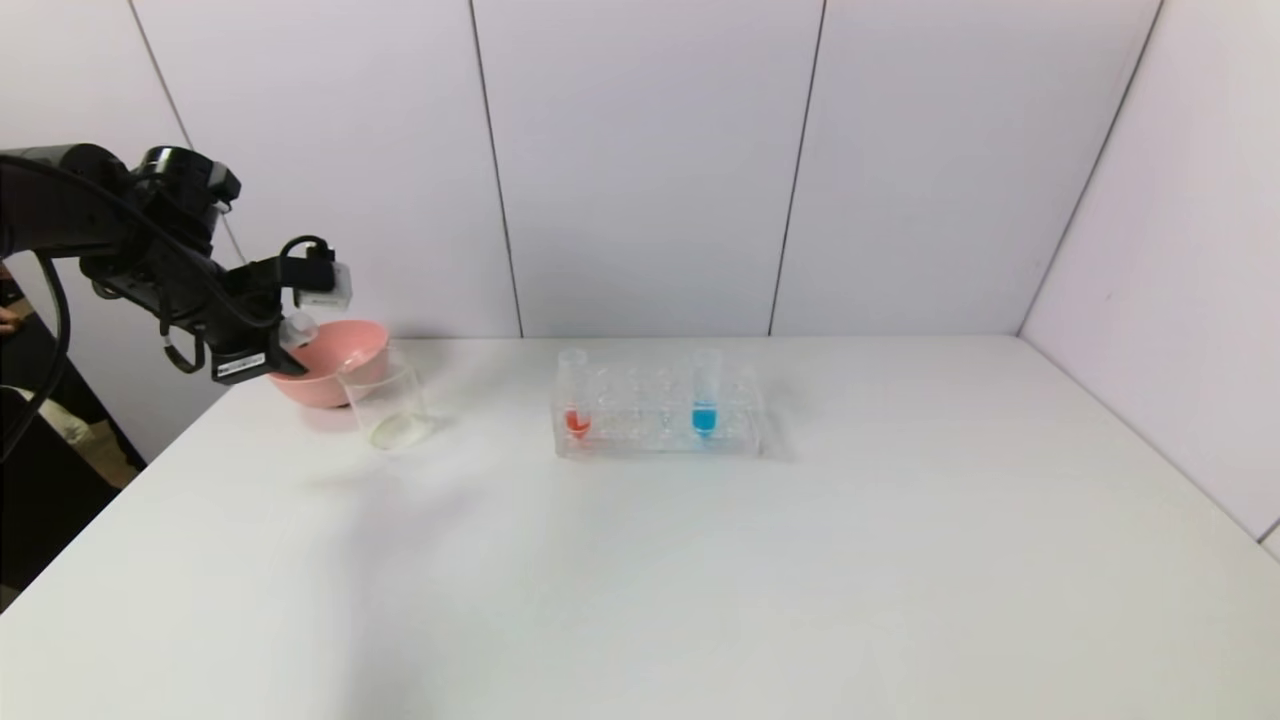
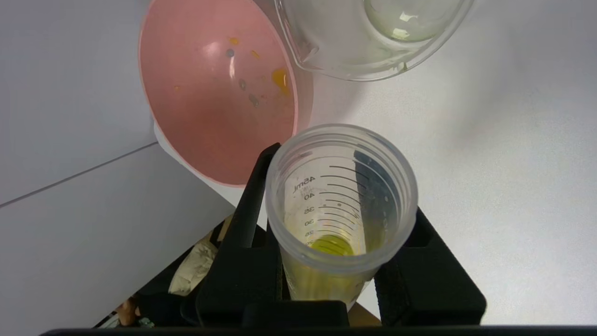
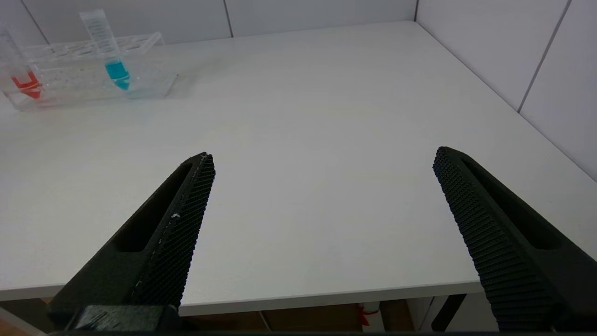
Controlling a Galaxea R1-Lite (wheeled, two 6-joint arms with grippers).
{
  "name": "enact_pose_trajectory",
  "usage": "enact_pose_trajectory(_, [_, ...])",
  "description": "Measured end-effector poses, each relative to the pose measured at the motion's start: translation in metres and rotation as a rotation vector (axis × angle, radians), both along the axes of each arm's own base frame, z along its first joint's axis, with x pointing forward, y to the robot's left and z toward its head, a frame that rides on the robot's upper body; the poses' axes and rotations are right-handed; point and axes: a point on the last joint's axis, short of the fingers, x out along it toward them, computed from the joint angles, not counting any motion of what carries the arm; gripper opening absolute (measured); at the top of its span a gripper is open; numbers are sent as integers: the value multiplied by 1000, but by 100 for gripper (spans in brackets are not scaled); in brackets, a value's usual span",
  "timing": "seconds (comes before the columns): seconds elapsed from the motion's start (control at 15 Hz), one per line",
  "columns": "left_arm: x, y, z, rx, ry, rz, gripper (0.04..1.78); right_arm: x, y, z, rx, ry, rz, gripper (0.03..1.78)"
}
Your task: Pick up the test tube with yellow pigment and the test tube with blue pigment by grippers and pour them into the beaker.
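Observation:
My left gripper is shut on the test tube with yellow pigment, raised at the table's far left by the pink bowl. The tube is tipped over, its open mouth facing the bowl and the beaker; a little yellow liquid sits at its bottom. The beaker stands just right of the bowl with a pale yellowish film in its base. The test tube with blue pigment stands upright in the clear rack. My right gripper is open and empty, over the table's near edge.
The pink bowl touches the beaker's left side and holds a few drops. The clear rack sits mid-table at the back, with a red-orange tube at its left end. White walls close the back and right.

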Motion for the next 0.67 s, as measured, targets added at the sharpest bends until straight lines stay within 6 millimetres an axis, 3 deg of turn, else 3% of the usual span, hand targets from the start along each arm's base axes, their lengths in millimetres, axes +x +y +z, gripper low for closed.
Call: enact_pose_trajectory(0.67, [7, -13, -13, 103, 64, 42, 54, 0, 0, 0, -1, 0, 0, 171])
